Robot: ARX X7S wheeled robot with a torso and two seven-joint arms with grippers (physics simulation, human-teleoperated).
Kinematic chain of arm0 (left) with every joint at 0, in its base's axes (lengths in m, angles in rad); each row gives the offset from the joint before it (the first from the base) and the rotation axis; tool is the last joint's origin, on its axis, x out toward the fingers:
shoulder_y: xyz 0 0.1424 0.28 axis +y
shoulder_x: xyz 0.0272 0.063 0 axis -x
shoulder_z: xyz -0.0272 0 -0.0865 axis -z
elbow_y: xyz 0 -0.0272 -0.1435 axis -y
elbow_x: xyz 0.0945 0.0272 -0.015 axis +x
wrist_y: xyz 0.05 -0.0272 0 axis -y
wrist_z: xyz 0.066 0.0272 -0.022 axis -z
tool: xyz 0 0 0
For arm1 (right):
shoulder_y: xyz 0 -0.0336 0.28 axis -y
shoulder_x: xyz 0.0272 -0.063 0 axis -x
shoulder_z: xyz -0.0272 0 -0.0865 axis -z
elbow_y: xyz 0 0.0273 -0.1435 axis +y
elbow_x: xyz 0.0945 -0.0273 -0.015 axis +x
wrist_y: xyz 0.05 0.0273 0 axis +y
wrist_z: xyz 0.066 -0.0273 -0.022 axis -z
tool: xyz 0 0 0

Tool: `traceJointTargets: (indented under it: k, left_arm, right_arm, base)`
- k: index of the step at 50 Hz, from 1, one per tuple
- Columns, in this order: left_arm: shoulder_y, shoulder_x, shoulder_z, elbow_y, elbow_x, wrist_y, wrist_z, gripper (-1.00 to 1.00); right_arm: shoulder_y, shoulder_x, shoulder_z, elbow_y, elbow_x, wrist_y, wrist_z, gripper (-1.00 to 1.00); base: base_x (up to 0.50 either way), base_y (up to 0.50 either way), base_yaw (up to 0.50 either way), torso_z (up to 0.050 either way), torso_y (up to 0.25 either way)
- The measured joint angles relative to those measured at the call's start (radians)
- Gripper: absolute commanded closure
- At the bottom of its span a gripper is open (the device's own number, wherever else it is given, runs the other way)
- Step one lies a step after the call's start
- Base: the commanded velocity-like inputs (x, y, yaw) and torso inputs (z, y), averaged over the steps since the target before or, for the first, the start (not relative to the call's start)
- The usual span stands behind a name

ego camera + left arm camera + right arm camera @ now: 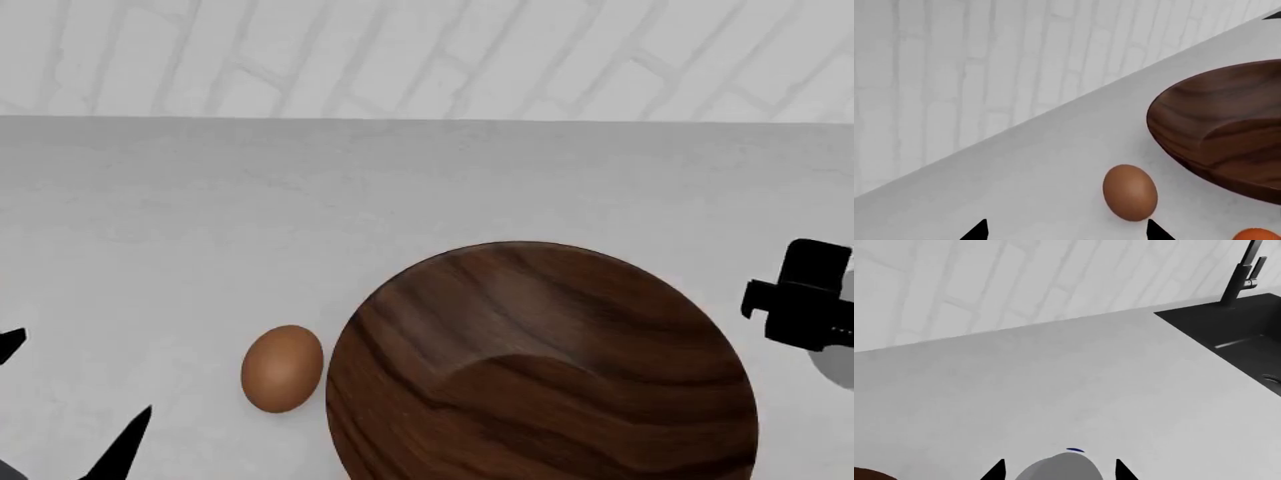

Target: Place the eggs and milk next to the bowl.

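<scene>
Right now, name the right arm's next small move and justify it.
Probably lower the milk onto the bare counter and release. The right gripper brackets it, apparently holding it just right of the bowl, while one egg already lies by the bowl's left side.

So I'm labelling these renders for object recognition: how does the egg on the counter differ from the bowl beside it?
The egg is small, while the bowl is far larger. The egg is a closed oval; the bowl is a round, open, hollow dish. The egg's surface is plain light brown, whereas the bowl is dark brown with wavy wood grain. Both are brown and sit on the white counter, close together but apparently not touching in the left wrist view.
</scene>
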Motion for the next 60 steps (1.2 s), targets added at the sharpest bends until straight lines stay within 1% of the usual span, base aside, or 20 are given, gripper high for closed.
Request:
traceJointTargets:
  k: [13,27,44,60]
  left_arm:
    - [0.026,-0.007,-0.002,0.006,0.013,0.014,-0.007,-1.00]
    - [0.023,-0.003,0.012,-0.010,0.033,0.019,-0.001,-1.00]
    - [0.012,-0.002,0.021,-0.021,0.035,0.016,0.004,-1.00]
    - [-0.023,0.005,0.036,-0.031,0.030,-0.005,0.010,-1.00]
  right_arm:
    - [0.080,-0.070,-0.055,0.070,-0.040,0.021,-0.032,1.00]
    - [0.115,-0.121,-0.098,0.118,-0.081,0.019,-0.064,1.00]
    - [0.106,-0.149,-0.124,0.153,-0.120,-0.004,-0.095,1.00]
    - [0.063,-0.143,-0.125,0.178,-0.146,-0.042,-0.121,1.00]
  base:
    - [0.00,0.00,0.00,0.000,0.000]
    - [0.00,0.00,0.00,0.000,0.001]
    - [0.00,0.00,0.00,0.000,0.000]
    - [0.00,0.00,0.00,0.000,0.001]
